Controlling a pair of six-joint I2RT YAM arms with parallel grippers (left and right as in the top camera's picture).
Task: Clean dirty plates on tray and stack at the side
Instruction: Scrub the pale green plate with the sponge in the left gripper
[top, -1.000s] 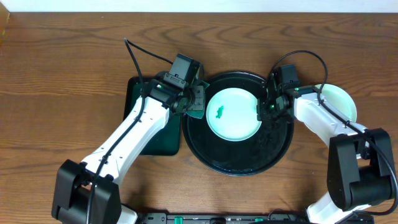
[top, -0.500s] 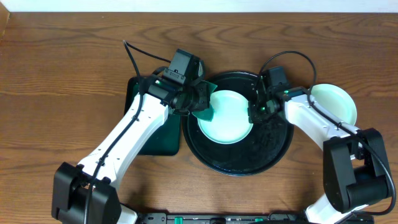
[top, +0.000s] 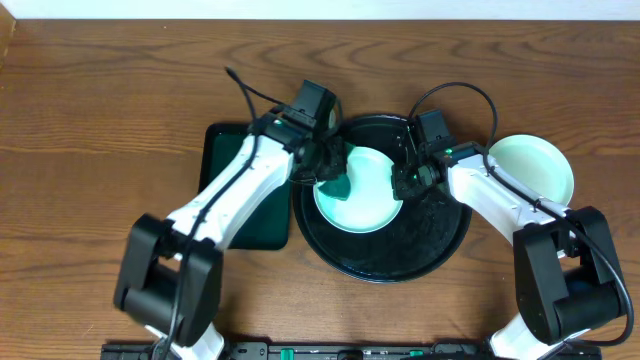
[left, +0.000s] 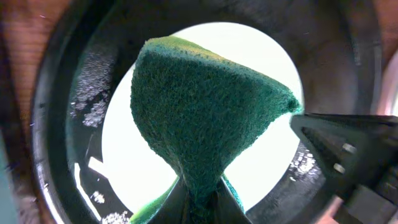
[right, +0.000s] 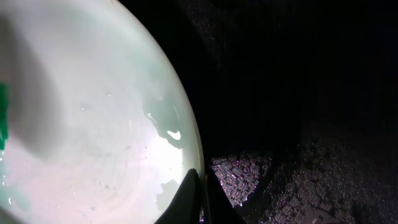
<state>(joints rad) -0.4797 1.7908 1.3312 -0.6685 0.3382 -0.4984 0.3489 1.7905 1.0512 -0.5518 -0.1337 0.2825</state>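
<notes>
One white plate (top: 366, 206) lies in the upper part of the round black tray (top: 420, 242). My left gripper (top: 330, 170) is shut on a dark green sponge (top: 340, 187), and the sponge hangs above the plate's left half. In the left wrist view the sponge (left: 205, 118) fans out from the jaws over the plate (left: 261, 56). My right gripper (top: 403, 183) pinches the plate's right rim. The right wrist view shows its jaws (right: 200, 190) shut on the edge of the wet plate (right: 93, 112), with the tray (right: 298, 93) beside it. A second plate (top: 536, 166) sits on the table to the right of the tray.
A rectangular dark green tray (top: 240, 205) lies left of the black tray, under my left arm. Water droplets shine on the black tray floor (right: 261, 174). Brown wooden table (top: 100, 120) surrounds everything.
My left gripper has carried the sponge right over the plate, covering the green smear seen earlier. The plate and my right gripper have shifted a little to the left.
</notes>
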